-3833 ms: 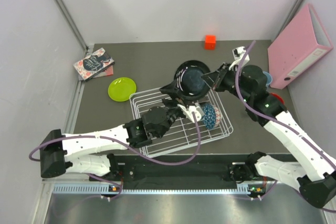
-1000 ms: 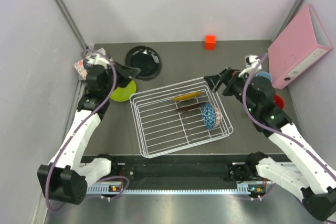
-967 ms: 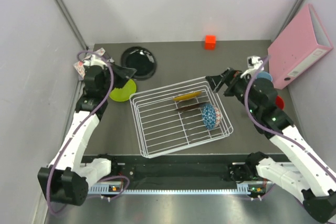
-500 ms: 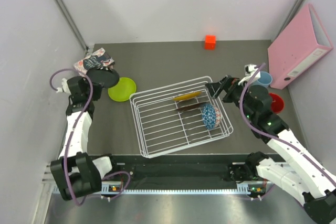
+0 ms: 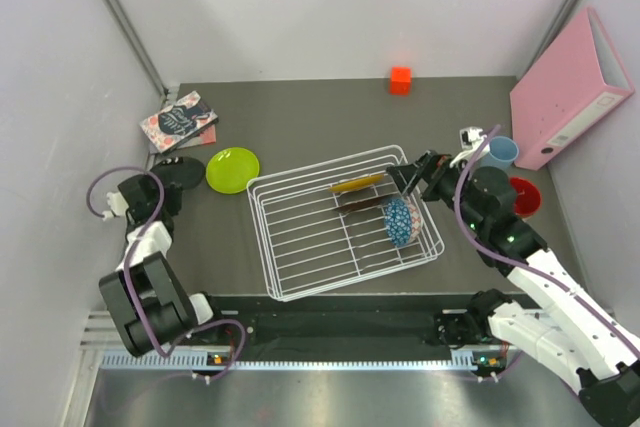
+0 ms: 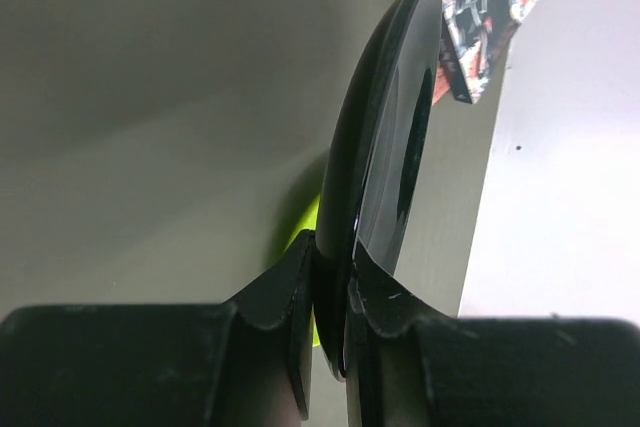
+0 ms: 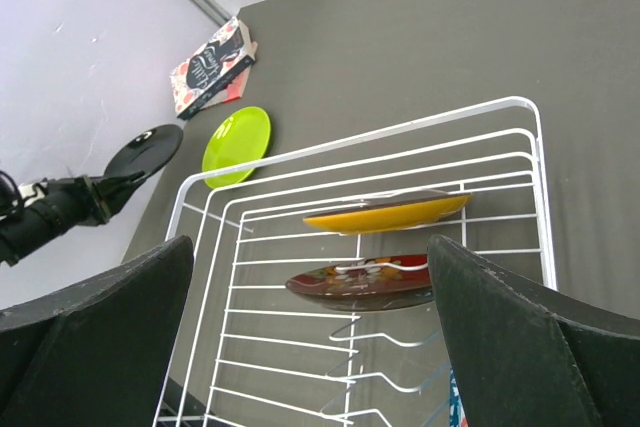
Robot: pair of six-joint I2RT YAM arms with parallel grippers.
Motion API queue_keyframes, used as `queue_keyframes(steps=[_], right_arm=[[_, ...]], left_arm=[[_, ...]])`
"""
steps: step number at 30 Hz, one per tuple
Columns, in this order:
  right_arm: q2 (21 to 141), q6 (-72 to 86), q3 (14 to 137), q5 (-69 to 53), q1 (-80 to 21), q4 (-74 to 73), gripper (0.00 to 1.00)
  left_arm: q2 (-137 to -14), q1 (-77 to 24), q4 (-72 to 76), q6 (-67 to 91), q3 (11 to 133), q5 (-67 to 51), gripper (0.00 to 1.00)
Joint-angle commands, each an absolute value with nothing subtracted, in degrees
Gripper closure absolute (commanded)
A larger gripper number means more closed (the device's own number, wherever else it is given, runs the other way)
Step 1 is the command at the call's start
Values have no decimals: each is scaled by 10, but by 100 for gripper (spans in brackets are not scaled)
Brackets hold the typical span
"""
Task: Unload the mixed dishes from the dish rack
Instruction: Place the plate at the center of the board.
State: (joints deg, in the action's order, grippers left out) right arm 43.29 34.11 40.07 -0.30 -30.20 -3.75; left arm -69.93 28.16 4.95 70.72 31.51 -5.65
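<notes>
Spanning the whole scene: a dark grey tabletop [image 5: 300,117], carrying every item below.

- Pink binder [image 5: 570,87]: leans against the wall, well beyond the far right corner of the dish rack.
- Dish rack [image 5: 320,166]: white wire, set askew near the middle of the tabletop. It holds three dishes, all in its right half.
- Right hand [image 5: 408,179]: hovers over the rack's far right corner, fingers spread wide and released, grasping nothing.
- Left hand [image 6: 330,277]: well to the left of the rack, by the tabletop's left edge, clenched on the rim of the black plate.
- Patterned book [image 5: 180,119]: far left of the rack, near the back corner.
- Black plate [image 5: 185,169]: held tilted on edge, left of the rack. Whether it touches the tabletop cannot be told.
- Lime green plate [image 5: 232,169]: flat on the tabletop, just beside the rack's far left corner, between the rack and the black plate.
- Yellow plate [image 7: 385,215]: stands on edge in the rack, near its far rim.
- Reddish plate [image 7: 365,282]: on edge in the rack, just nearer than the yellow plate.
- Blue patterned bowl [image 5: 400,221]: on its side in the rack, against the right wall.
- Dark mug with red inside [image 5: 522,195]: on the tabletop, right of the rack.
- Light blue cup [image 5: 500,150]: right of the rack, just beyond the mug.
- Orange-red cube [image 5: 400,79]: beyond the rack, at the back edge.
</notes>
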Motion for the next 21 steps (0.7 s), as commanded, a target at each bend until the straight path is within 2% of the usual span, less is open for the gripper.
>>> queue_keyframes(steps=[1, 21], right_arm=[[430, 343, 402, -18, -303, -10, 0], [431, 338, 396, -11, -303, -26, 0]], left_arm=[[-738, 287, 137, 729, 307, -76, 100], [-880, 314, 165, 700, 342, -77, 100]])
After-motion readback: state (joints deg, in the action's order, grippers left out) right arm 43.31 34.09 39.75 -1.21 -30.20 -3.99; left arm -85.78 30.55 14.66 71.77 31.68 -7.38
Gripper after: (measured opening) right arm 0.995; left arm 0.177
